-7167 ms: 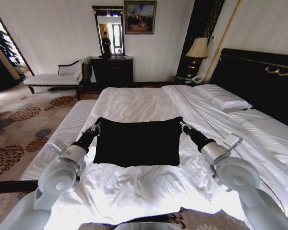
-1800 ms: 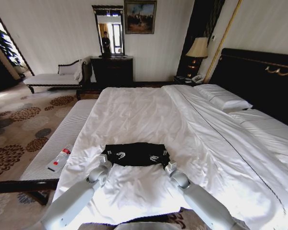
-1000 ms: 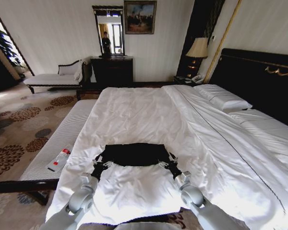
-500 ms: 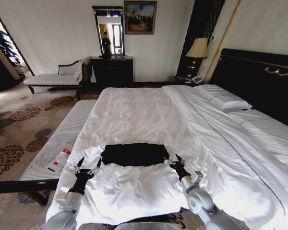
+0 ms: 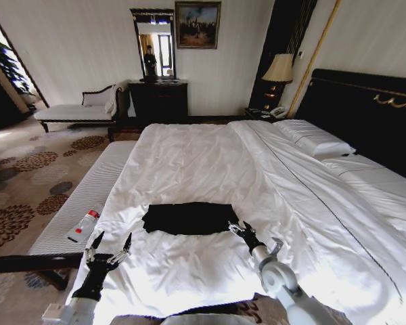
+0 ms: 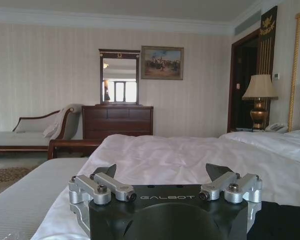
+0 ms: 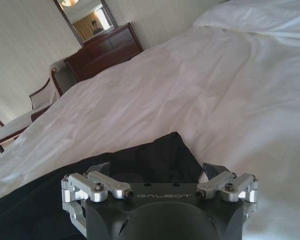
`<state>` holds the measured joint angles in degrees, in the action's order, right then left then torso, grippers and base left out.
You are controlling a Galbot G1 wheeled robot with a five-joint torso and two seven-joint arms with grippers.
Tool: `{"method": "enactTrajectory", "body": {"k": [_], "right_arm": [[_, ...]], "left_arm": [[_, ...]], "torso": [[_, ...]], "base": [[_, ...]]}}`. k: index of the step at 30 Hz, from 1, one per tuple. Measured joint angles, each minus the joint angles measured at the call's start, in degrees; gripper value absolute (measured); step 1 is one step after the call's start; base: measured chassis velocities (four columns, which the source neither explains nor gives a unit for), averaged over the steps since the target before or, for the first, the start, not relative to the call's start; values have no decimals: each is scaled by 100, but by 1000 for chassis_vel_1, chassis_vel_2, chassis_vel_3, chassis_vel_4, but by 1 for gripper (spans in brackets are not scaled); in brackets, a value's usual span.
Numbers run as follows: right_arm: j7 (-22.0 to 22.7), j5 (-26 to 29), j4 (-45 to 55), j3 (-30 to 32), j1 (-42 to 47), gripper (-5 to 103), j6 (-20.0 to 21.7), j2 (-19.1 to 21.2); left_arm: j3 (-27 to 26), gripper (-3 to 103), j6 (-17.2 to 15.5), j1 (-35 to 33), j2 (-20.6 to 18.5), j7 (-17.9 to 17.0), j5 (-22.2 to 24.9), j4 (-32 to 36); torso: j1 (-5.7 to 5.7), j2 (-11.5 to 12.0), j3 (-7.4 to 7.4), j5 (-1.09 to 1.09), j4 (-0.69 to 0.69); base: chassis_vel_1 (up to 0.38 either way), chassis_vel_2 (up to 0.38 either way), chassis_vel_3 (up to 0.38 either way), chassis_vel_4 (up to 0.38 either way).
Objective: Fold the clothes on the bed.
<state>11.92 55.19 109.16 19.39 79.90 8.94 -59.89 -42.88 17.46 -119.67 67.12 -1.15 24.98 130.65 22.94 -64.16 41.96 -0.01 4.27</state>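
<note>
The clothes (image 5: 188, 218), a black T-shirt folded into a flat rectangle, lie on the white sheets of the bed (image 5: 210, 156) near its foot. My left gripper (image 5: 109, 245) is open and empty, held over the bed's left edge, well left of and nearer than the shirt. In the left wrist view the left gripper (image 6: 162, 175) spreads its fingers over the sheet, a strip of the clothes (image 6: 280, 220) beside it. My right gripper (image 5: 239, 227) is open and empty just off the shirt's near right corner. The right wrist view has the right gripper (image 7: 157, 170) over the black clothes (image 7: 55, 200).
A long striped bench (image 5: 74, 210) runs along the bed's left side, with a small red-and-white bottle (image 5: 83, 225) on it. Pillows (image 5: 314, 139) and a dark headboard (image 5: 365, 115) are at the right. A dresser (image 5: 158, 100) and chaise (image 5: 74, 108) stand by the far wall.
Both grippers folded the spread shirt down to a small rectangle, let go and opened. Since half a second ago the left gripper has drawn back and left; the right has barely moved.
</note>
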Motion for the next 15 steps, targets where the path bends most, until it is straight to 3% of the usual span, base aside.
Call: {"method": "enactTrajectory", "body": {"k": [3, 5, 7, 9, 15], "right_arm": [[26, 350, -124, 66, -139, 100, 343, 42], [40, 935, -354, 193, -441, 100, 1030, 80], [41, 980, -372, 204, -467, 100, 1089, 80], [-1, 1635, -647, 350, -841, 100, 1760, 63], [-340, 1494, -1513, 406, -1405, 100, 2012, -66]], "left_arm": [[6, 100, 0, 8, -2, 0, 0, -5], [15, 100, 0, 18, -5, -1, 1, -14], [15, 100, -1, 19, -5, -1, 1, -15], [22, 100, -6, 29, -8, -2, 3, -22], [31, 100, -13, 38, -10, -5, 7, -29]], "torso": [[0, 0, 0, 1, 0], [0, 0, 0, 1, 0], [0, 0, 0, 1, 0], [1, 0, 1, 1, 0], [1, 0, 1, 1, -1]], "base": [[0, 0, 0, 0], [0, 0, 0, 0], [0, 0, 0, 0], [0, 0, 0, 0], [0, 0, 0, 0]]}}
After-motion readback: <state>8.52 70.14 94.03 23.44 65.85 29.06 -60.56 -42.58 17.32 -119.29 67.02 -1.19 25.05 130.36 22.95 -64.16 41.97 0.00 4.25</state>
